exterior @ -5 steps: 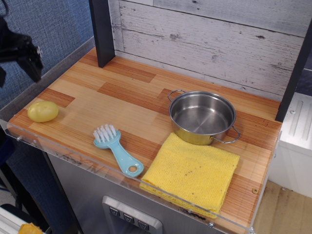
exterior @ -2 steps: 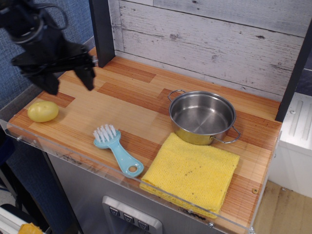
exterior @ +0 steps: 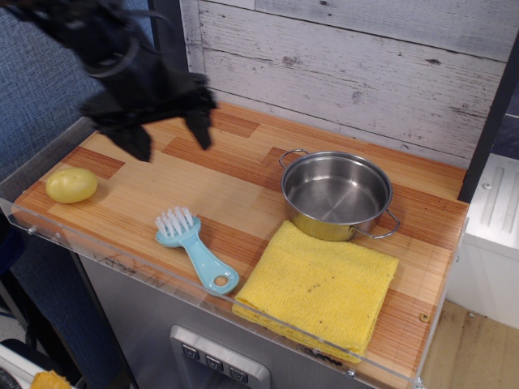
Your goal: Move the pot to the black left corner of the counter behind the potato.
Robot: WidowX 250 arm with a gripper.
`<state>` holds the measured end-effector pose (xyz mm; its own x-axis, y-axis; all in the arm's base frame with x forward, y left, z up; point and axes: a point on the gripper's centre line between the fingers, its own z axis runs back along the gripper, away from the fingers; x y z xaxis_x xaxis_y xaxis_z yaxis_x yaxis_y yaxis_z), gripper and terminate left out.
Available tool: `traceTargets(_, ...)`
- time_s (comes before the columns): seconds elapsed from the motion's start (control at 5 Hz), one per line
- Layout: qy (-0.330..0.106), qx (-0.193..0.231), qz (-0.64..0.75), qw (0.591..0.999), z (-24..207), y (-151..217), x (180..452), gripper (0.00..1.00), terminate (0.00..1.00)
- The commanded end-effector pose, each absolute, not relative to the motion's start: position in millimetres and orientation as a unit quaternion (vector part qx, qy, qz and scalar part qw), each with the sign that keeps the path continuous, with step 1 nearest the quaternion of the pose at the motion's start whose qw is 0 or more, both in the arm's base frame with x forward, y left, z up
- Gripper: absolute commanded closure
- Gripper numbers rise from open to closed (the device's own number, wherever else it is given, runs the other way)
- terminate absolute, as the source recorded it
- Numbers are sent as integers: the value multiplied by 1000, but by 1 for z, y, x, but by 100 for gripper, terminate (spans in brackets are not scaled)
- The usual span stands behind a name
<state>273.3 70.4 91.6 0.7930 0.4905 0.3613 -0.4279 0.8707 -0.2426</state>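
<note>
The shiny steel pot [exterior: 336,195] stands upright and empty on the right half of the wood-plank counter [exterior: 235,174], its two wire handles showing. The pale-yellow potato [exterior: 71,185] lies at the front left. The thick black post [exterior: 170,32] marks the back left corner, mostly behind my arm. My black gripper [exterior: 170,136] hovers above the counter's left-middle, blurred by motion, its two fingers spread open and empty. It is well left of the pot and right of the potato.
A light-blue dish brush [exterior: 195,250] lies in front of centre. A folded yellow cloth [exterior: 320,288] lies at the front right, just before the pot. A thinner dark post [exterior: 495,113] stands at the back right. A clear acrylic lip [exterior: 162,279] edges the front.
My gripper has swung in from the far left edge, rightward over the counter toward the pot. The pot, potato, brush and cloth have not moved.
</note>
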Motion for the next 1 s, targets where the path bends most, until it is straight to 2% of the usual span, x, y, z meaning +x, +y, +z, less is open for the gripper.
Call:
traceTargets(0.0, -203, -85, 263, 939, 78, 30, 295, 0, 0)
traceTargets(0.4, -185, -98, 262, 942, 53, -8, 310, 0, 0)
traceTargets(0.8, -174, -93, 272, 942, 33, -9, 326, 0, 0)
